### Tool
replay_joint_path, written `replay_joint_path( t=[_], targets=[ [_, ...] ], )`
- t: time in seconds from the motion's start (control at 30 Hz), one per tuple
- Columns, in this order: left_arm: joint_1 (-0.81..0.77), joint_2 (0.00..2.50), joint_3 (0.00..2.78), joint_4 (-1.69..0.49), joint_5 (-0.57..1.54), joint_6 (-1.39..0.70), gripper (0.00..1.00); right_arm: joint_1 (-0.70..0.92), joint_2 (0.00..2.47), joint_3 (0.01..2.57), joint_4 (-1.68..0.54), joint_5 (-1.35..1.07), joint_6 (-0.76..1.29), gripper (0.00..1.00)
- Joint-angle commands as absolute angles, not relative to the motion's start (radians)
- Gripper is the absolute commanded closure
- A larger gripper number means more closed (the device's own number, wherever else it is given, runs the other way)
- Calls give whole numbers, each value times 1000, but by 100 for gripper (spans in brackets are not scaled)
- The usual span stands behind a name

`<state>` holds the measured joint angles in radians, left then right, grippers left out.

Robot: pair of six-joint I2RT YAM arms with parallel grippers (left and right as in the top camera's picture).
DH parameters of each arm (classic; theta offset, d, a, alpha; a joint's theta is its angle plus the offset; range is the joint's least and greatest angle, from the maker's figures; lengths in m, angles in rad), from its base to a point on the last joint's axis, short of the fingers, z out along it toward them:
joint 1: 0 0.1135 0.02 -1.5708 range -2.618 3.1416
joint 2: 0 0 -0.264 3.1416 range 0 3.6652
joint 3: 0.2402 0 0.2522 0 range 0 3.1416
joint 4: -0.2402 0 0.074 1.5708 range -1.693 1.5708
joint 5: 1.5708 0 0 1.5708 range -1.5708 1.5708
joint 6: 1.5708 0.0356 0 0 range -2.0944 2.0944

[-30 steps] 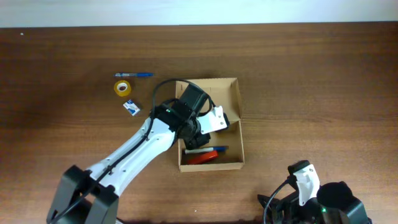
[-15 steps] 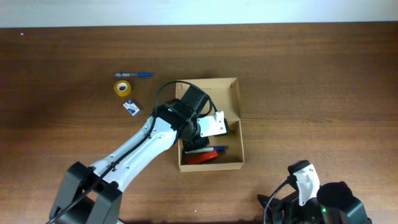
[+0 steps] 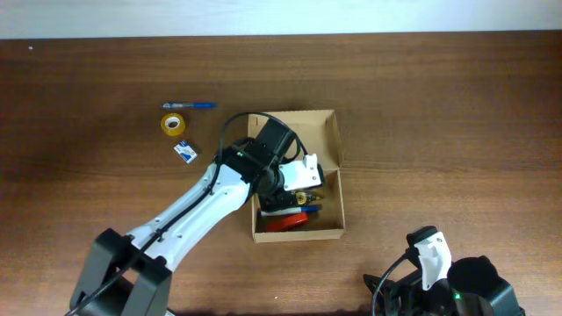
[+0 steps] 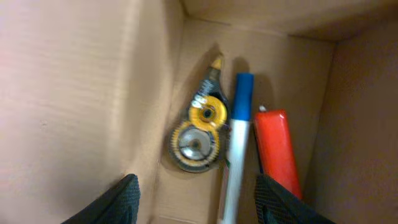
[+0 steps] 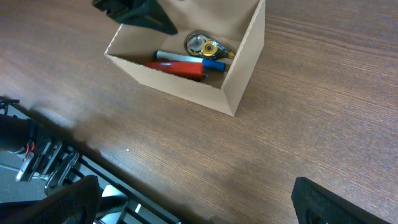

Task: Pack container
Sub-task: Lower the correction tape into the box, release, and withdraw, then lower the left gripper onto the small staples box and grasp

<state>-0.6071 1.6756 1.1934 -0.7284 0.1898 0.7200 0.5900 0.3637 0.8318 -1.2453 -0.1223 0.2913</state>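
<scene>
The container [image 3: 333,140] is an open brown cardboard box in the middle of the table. My left gripper [image 3: 294,186] reaches down into it. In the left wrist view the gripper [image 4: 199,208] is open above the box floor [image 4: 186,199], holding nothing. Below it lie a yellow-and-grey correction tape dispenser [image 4: 196,134], a white marker with a blue cap [image 4: 237,143] and a red pen-like item [image 4: 277,152]. My right gripper [image 5: 208,205] is open and empty over bare table near the front edge, and its view shows the box [image 5: 180,84] with those items inside.
On the table to the left of the box lie a blue pen [image 3: 189,105], a yellow tape roll [image 3: 173,124] and a small blue-and-white item [image 3: 184,151]. The right arm [image 3: 430,254] sits at the front right corner. A metal frame [image 5: 50,162] runs along the table's front edge.
My left gripper has opened inside the box, and the correction tape dispenser now lies loose on the box floor beside the marker. The right arm has not moved.
</scene>
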Motion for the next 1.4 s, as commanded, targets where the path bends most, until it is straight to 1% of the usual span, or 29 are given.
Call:
replay_joint_path(
  t=[0.0,0.13,0.23,0.33,0.4,0.53,0.73,0.87,0.97,1.07,1.37],
  targets=[
    [-612,1602,1297,-743,96,658,43,598,368,828,-1242,-128,288,1],
    [-600,1512,1367,-771,-81,619,42,598,368,828,-1242,-128,288,1],
    [-551,1433,1377,-770,-102,616,42,598,368,828,-1242,-128,288,1],
    [-455,1362,1377,-775,-102,573,42,598,368,828,-1242,-128,288,1],
    [-387,1333,1377,-788,-101,572,39,598,368,828,-1242,-128,288,1],
    [-236,1329,1375,-831,-86,584,36,598,368,828,-1242,-128,288,1],
    [-60,1436,1375,-859,76,689,35,598,368,828,-1242,-128,288,1],
    [-4,1557,1375,-856,95,723,35,598,368,828,-1242,-128,288,1],
    [15,1650,1375,-855,139,796,34,598,368,828,-1242,-128,288,1],
    [19,1744,1375,-840,161,832,29,598,368,828,-1242,-128,288,1],
    [31,1920,1375,-765,125,836,28,598,368,828,-1242,-128,288,1]
  ],
)
